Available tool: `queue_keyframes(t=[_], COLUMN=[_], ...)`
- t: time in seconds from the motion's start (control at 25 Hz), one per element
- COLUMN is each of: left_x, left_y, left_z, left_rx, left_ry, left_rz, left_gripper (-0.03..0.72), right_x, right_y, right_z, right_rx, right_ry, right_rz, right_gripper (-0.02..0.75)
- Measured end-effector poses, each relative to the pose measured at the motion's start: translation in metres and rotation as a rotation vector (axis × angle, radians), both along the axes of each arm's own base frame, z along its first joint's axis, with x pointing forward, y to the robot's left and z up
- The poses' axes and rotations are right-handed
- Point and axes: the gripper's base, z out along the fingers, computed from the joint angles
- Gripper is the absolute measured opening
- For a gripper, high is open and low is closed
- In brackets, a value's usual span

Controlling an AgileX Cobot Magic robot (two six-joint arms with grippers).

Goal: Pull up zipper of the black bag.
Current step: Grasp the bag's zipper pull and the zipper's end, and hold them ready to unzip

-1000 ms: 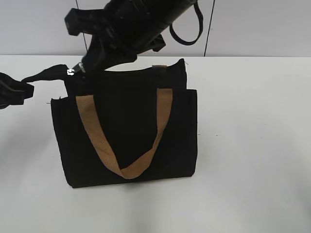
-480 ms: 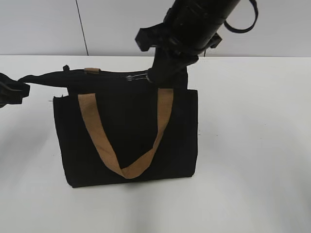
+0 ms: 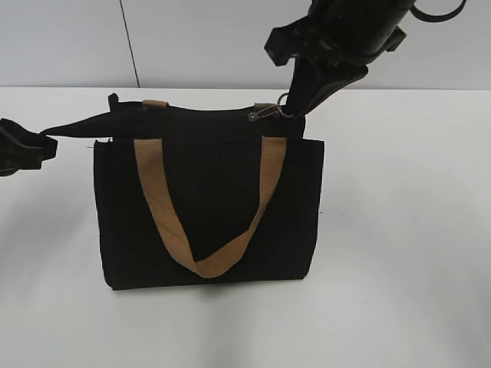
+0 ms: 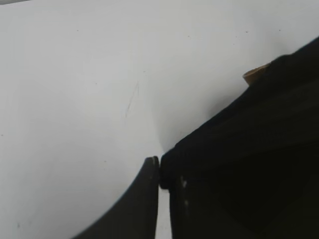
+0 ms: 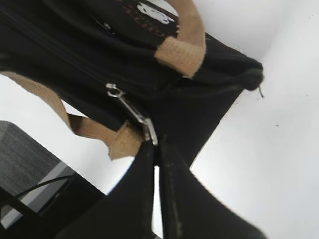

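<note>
The black bag [image 3: 207, 207] stands upright on the white table, its tan handle hanging down the front. The zipper [image 3: 266, 113] is a silver pull tab near the right end of the bag's top edge. My right gripper [image 3: 289, 111] is shut on the zipper; the right wrist view shows its jaws [image 5: 155, 144] closed on the tab [image 5: 130, 112]. My left gripper [image 3: 47, 143] is shut on the bag's black corner tab at the left and holds it taut. In the left wrist view its jaws [image 4: 160, 172] pinch the black fabric [image 4: 239, 149].
The white table [image 3: 399, 230] spreads around the bag. A grey wall stands behind. The right arm's black body [image 3: 345, 31] hangs above the bag's right end. A second tan handle end [image 3: 155, 103] shows at the bag's back edge.
My right gripper has drawn the zipper from the left end of the bag's top edge to near the right end. The left gripper has held the corner tab in place.
</note>
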Motion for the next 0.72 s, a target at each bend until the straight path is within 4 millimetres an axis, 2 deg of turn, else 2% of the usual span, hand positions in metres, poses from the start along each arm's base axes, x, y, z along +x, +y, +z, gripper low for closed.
queue_keyframes(t=[0.56, 0.64, 0.72], left_x=[0.000, 0.000, 0.001], left_y=[-0.001, 0.000, 0.003], left_z=[-0.001, -0.001, -0.001], left_rx=[-0.004, 0.002, 0.013], left_ry=[0.005, 0.003, 0.000], left_rz=[-0.006, 0.001, 0.022], left_gripper=[0.024, 0.074, 0.194], right_x=[0.004, 0.004, 0.004], right_y=[-0.011, -0.011, -0.014], right_z=[-0.002, -0.002, -0.001], right_rx=[-0.104, -0.101, -0.104], right_ry=[-0.039, -0.034, -0.032], right_rz=[-0.013, -0.012, 0.000], right_gripper=[-0.008, 0.029, 0.130])
